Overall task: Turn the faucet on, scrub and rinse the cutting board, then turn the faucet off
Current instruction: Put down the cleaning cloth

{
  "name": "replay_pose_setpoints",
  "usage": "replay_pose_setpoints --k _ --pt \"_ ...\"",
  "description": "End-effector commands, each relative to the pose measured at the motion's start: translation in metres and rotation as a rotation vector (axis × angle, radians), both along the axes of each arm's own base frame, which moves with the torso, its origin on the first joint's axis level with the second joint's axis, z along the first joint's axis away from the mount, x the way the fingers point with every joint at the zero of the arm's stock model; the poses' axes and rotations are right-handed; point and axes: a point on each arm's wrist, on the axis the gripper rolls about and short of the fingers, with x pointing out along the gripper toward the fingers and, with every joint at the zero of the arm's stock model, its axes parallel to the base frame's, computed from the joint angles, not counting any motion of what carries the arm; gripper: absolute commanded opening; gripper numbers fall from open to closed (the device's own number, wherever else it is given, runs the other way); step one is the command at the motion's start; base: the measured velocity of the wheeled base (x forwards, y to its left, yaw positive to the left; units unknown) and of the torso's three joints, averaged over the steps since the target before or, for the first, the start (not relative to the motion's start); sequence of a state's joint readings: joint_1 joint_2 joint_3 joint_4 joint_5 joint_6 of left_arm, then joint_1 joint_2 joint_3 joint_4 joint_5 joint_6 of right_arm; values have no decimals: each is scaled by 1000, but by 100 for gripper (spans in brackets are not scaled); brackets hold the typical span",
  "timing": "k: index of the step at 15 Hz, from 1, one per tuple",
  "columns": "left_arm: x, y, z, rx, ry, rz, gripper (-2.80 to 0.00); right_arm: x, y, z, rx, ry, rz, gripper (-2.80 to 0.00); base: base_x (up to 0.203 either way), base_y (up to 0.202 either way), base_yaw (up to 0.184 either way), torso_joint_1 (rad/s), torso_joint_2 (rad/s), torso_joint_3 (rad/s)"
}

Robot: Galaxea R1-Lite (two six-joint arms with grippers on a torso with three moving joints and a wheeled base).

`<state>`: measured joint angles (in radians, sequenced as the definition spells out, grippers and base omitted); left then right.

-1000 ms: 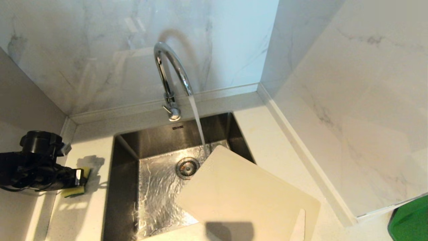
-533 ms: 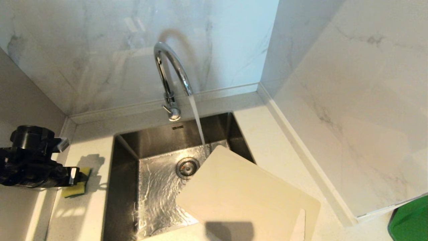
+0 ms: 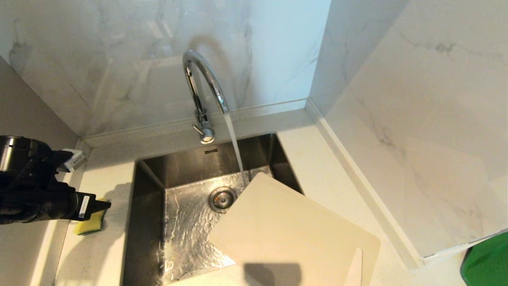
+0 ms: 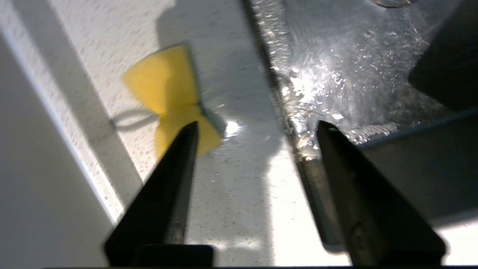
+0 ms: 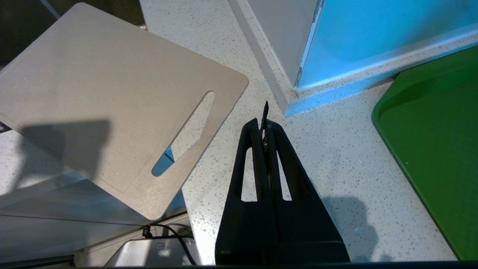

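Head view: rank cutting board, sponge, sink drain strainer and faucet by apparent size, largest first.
1. cutting board, cut off at the frame's lower edge
2. faucet
3. sponge and sink drain strainer: look about alike; the left pincer covers part of the sponge, so no ranking.

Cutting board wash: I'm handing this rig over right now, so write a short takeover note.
Left gripper: open, empty, above the counter by the yellow sponge, left of the sink.
Right gripper: shut, empty, parked over the counter beside the cutting board.
Faucet is running.
The board leans over the sink's right corner.
Left: further scrubbing or rinsing if needed, then faucet off.
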<state>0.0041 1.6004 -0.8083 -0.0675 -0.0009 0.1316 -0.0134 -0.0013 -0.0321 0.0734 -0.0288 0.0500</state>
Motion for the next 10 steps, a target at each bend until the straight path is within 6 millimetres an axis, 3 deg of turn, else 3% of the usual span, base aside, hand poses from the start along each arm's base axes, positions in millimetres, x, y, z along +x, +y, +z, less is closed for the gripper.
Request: replay_pose_setpoints --k 1,5,8,10 --pt "-8 -3 12 9 -35 -19 -280 0 0 0 1 1 -1 -280 0 0 0 0 0 0" --pt "4 -25 11 6 -52 -92 -280 0 0 0 1 1 0 -280 0 0 0 0 0 0" --pt "45 -40 -1 -12 -124 -139 -280 0 0 0 1 1 0 -280 0 0 0 0 0 0" --pt "72 -53 9 -48 -218 -195 -280 0 0 0 1 1 -1 -280 0 0 0 0 0 0"
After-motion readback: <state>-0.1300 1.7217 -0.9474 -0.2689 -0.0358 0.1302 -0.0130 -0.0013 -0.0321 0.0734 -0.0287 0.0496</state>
